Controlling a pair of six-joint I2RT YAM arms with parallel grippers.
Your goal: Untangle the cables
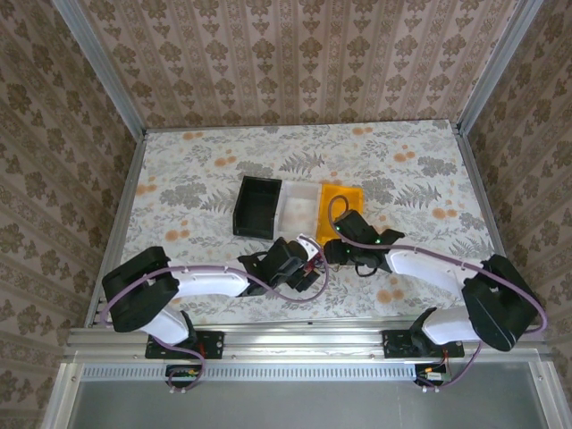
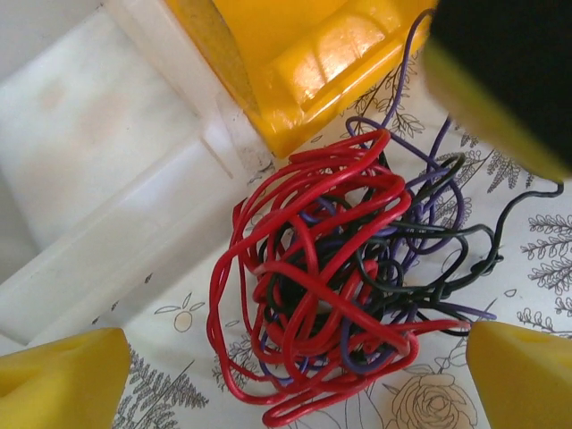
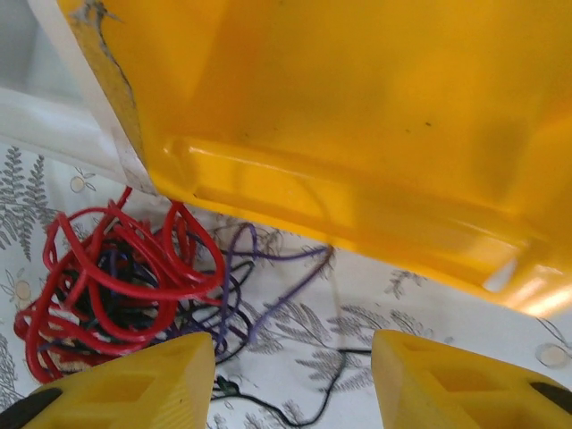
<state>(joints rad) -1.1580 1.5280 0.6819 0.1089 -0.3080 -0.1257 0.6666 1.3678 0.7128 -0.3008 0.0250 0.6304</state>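
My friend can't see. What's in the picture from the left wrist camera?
A messy knot of red, black and purple wires lies on a flowery table, beside a yellow bin and a white bin. The left claw is open, its yellow fingertips wide apart at the bottom corners.

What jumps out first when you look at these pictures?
A messy ball of wires, mostly bright red with black and purple mixed in, lies on the flowery table right by a corner of the yellow bin. From above, that yellow bin sits at the right end of a row, with a white bin in the middle and a black bin on the left.
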